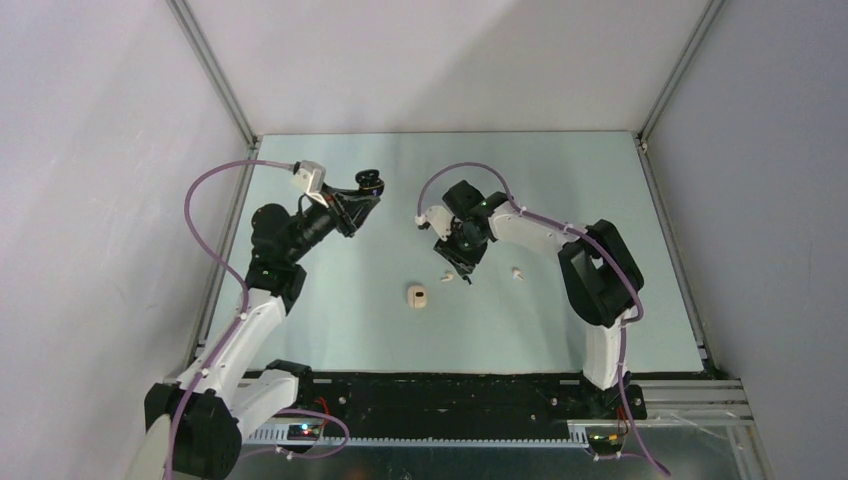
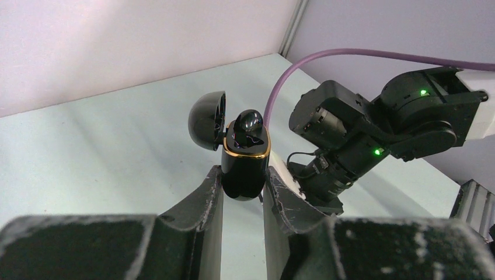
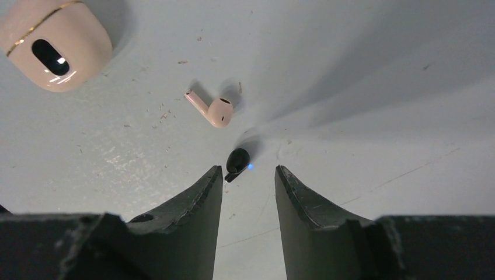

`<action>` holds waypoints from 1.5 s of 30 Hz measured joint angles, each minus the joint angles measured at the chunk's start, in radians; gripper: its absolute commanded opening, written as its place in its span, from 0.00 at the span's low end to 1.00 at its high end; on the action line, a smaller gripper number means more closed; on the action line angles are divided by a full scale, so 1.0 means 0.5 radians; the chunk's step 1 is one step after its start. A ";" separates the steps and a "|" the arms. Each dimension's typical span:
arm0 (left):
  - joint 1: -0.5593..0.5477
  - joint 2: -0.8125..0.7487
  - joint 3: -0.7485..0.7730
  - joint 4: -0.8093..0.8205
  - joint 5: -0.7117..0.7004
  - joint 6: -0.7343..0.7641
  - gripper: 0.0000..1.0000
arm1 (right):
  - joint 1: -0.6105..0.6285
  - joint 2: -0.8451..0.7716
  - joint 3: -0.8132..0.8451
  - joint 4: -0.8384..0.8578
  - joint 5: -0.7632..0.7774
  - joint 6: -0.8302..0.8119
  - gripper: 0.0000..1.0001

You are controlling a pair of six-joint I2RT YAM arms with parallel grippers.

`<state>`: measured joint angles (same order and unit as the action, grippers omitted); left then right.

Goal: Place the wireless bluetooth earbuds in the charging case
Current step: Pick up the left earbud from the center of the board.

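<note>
My left gripper (image 1: pixel 360 196) is shut on the black charging case (image 2: pixel 245 172) and holds it upright above the table, its lid (image 2: pixel 208 119) hinged open. One black earbud (image 2: pixel 250 122) sits in the case's top. My right gripper (image 3: pixel 249 170) is open, pointing down just above the table. A loose black earbud (image 3: pixel 237 160) with a small blue light lies just beyond its tips, nearer the left finger. A cream earbud (image 3: pixel 213 109) lies a little farther off. In the top view the black earbud shows just at my right gripper's tips.
A closed cream case (image 1: pixel 417 296) with a gold band lies near the table's middle, also in the right wrist view (image 3: pixel 55 46). One cream earbud (image 1: pixel 447 279) lies beside my right gripper and another (image 1: pixel 517 271) to its right. The right arm (image 2: pixel 373 134) is close beside the held case.
</note>
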<state>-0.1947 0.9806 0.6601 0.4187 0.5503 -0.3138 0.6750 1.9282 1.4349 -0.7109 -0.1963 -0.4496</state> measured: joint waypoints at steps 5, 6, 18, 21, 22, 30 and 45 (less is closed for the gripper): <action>0.017 -0.002 0.000 -0.018 -0.014 0.002 0.00 | 0.000 0.053 0.012 -0.053 0.012 0.059 0.45; 0.019 -0.005 0.000 -0.022 -0.016 0.002 0.00 | 0.000 0.065 0.021 -0.060 0.014 0.073 0.45; 0.043 -0.044 0.000 -0.029 -0.041 0.002 0.00 | 0.004 0.131 0.066 -0.079 0.069 0.299 0.36; 0.047 -0.053 0.000 -0.037 -0.043 0.002 0.00 | 0.006 0.152 0.078 -0.080 0.077 0.340 0.34; 0.049 -0.056 0.000 -0.037 -0.043 0.004 0.00 | 0.008 0.160 0.083 -0.081 0.079 0.350 0.34; 0.056 -0.065 0.000 -0.037 -0.043 0.015 0.00 | 0.021 0.196 0.098 -0.085 0.084 0.391 0.35; 0.056 -0.064 0.000 -0.037 -0.043 0.016 0.00 | 0.021 0.217 0.098 -0.111 0.077 0.445 0.01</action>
<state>-0.1665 0.9485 0.6601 0.4000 0.5289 -0.3058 0.6853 2.0369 1.4837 -0.7662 -0.1577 -0.2272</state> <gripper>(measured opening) 0.280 0.179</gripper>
